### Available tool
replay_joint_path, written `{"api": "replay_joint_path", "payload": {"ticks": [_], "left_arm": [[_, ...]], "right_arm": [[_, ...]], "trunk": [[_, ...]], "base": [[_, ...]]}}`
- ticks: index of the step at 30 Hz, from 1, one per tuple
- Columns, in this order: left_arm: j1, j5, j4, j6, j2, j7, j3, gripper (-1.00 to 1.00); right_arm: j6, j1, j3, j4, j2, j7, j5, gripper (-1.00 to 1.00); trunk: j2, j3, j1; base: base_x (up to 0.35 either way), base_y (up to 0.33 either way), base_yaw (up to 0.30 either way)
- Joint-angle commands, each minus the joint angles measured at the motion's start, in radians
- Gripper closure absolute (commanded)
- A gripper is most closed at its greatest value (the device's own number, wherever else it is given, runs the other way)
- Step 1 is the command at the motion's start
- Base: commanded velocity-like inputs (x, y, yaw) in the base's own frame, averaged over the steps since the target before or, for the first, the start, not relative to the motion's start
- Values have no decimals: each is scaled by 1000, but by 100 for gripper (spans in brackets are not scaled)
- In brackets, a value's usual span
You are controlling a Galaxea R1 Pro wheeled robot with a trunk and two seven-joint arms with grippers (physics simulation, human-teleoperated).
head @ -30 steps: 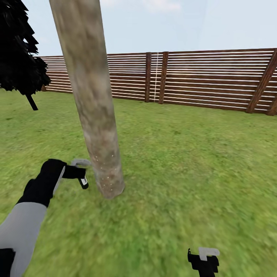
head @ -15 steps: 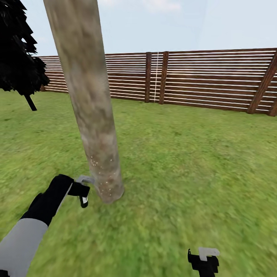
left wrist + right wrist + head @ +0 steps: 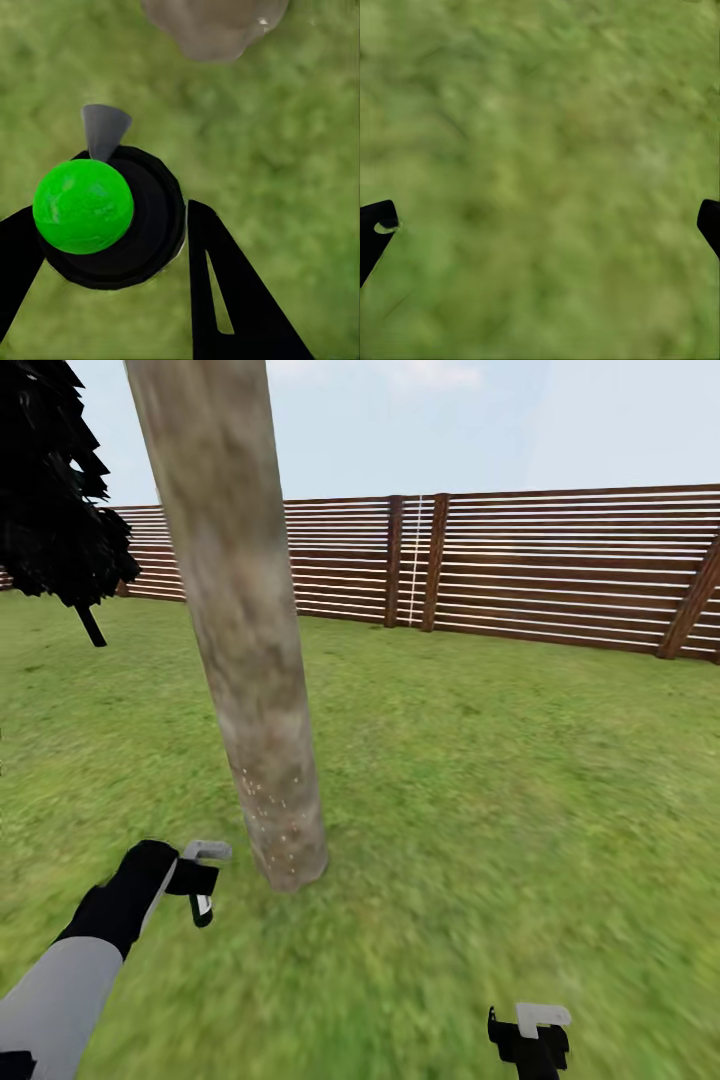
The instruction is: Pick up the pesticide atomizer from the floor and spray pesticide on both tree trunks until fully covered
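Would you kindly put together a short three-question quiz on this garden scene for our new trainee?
1. True or false: the left gripper holds the pesticide atomizer.
2. Multiple choice: beside which thing does the left gripper hang in the head view? A. the wooden fence; B. the base of the pale tree trunk; C. the dark-leaved tree.
3. Fill in: the right gripper has its fingers spread wide over bare ____.

Key:
1. True; the bottle sits between the two black fingers.
2. B.
3. Grass.
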Motion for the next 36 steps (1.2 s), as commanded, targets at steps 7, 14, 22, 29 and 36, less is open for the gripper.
{"api": "replay_joint_path", "payload": {"ticks": [7,14,22,29,36], "left_arm": [[-47,2,-13,5,2,-5,0,100],[-54,1,121,-22,0,-5,-87,100],[-54,3,302,-184,1,4,-94,100],[-49,0,357,-194,-2,5,-97,100],[8,5,366,-241,2,18,-92,100]], "right_arm": [[0,0,0,0,0,0,0,-100],[0,0,0,0,0,0,0,-100],[0,0,0,0,0,0,0,-100],[0,0,-1,0,-1,0,0,-100],[0,0,-1,0,0,0,0,-100]], "trunk": [[0,0,0],[0,0,0],[0,0,0],[0,0,0],[0,0,0]], "base": [[54,0,13],[0,0,0],[48,0,0],[320,0,0],[55,-14,0]]}}
